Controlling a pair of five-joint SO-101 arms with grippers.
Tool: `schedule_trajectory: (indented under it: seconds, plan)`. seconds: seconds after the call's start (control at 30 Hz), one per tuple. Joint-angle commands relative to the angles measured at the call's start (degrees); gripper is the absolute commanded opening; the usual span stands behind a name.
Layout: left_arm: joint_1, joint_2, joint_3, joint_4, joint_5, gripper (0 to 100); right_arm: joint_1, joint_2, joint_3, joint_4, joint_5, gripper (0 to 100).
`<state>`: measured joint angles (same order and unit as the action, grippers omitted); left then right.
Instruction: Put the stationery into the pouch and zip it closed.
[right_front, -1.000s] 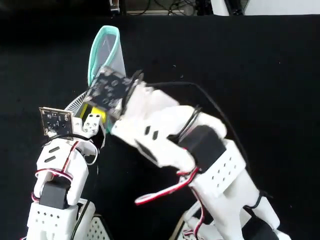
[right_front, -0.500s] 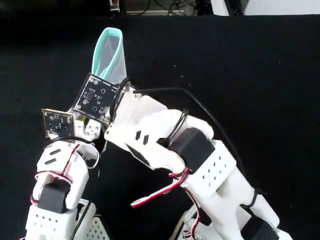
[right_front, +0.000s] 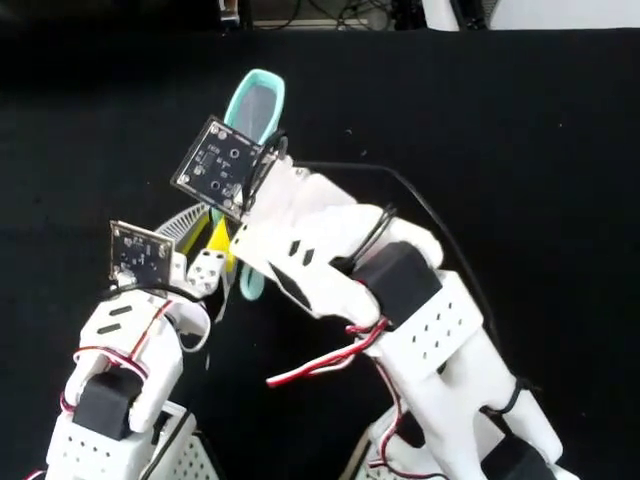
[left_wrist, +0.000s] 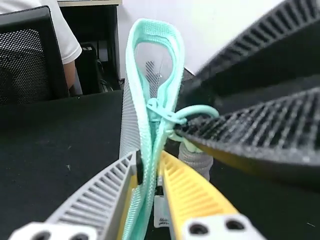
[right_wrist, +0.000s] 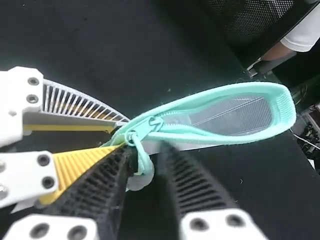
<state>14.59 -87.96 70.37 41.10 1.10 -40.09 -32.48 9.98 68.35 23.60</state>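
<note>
Left gripper (left_wrist: 149, 166) clamped on mint mesh pouch (right_wrist: 235, 114) — mouth gaping, right gripper (right_wrist: 149, 151) at zip pull (right_wrist: 143, 159), grip unclear

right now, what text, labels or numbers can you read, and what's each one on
Small white tag at the mint-green mesh pouch, inside the left gripper: dark print, too small to read.
Two dark square circuit boards on the arms' wrists: no readable marking.
No other text is legible.
</note>
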Motion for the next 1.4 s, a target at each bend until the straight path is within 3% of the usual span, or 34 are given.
schedule_trajectory:
  seconds: [0.0, 0.5, 0.7, 1.0, 1.13, 1.37]
  plan:
    - [0.8, 0.5, -2.2, 0.3, -0.6, 7, 1.1, -1.4, -0.2, -0.5, -0.3, 1.7]
    - [-2.2, 0.5, -1.5, -0.2, -0.8, 3, 9.7, -1.2, -1.1, -6.4, 0.5, 1.2]
    - [-2.6, 0.5, -1.5, -0.2, -0.8, 3, 10.9, -0.9, -0.9, -10.5, 0.5, 1.2]
    - [-2.1, 0.4, -1.7, -1.8, -0.4, 7, 9.6, -1.3, -0.6, -6.4, 0.9, 1.2]
    - [-2.1, 0.4, -6.6, 2.3, -0.4, 16, 8.3, -1.0, -0.6, -6.2, 3.3, 1.2]
    - [-2.1, 0.4, -17.8, 14.9, -0.4, 18, 8.2, -0.9, -0.6, -6.6, 4.0, 1.2]
